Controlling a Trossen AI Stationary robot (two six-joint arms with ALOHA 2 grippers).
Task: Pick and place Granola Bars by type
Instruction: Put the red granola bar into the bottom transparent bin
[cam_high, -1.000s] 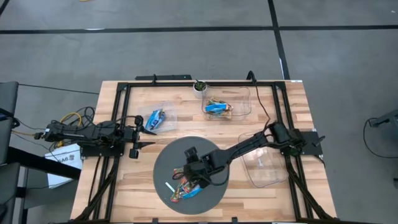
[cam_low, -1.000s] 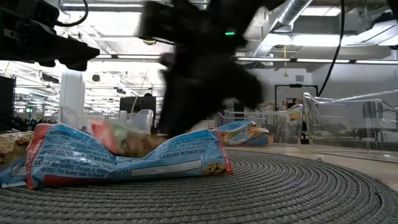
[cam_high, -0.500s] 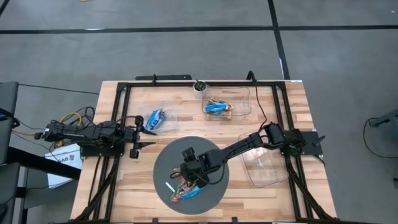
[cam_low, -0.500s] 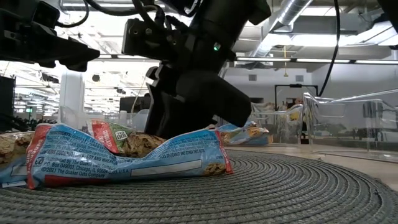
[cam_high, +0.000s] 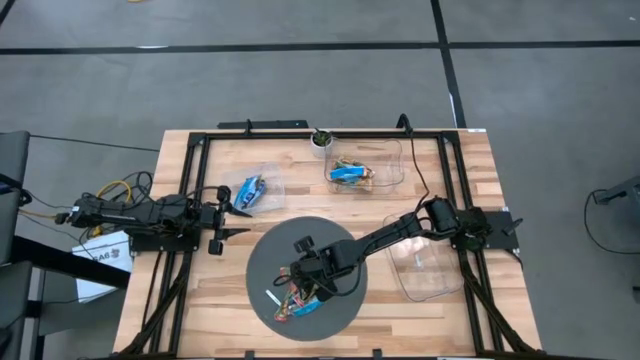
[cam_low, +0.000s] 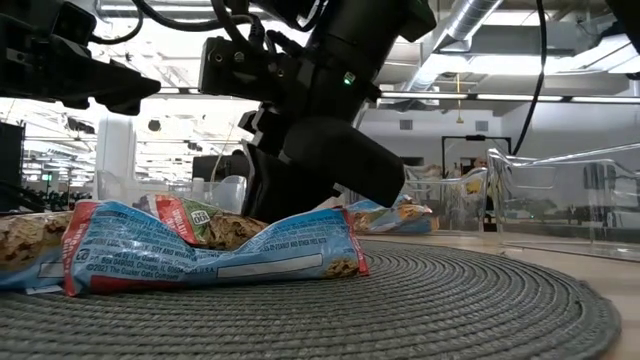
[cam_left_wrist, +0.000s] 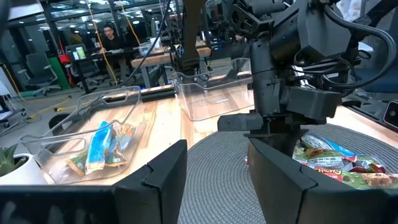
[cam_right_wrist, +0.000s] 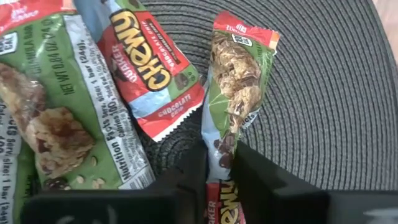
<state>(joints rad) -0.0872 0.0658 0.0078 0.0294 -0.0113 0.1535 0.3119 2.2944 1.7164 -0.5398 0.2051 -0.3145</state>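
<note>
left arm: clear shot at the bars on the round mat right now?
Probably not. The right gripper sits over the bar pile on the mat, fingers around one bar. The left gripper waits, open, beside the mat.

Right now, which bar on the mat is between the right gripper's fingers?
The green-and-red bar lying apart from the pile: the right gripper straddles its lower end. The Chewy chocolate chip bar lies beside it, outside the fingers.
</note>
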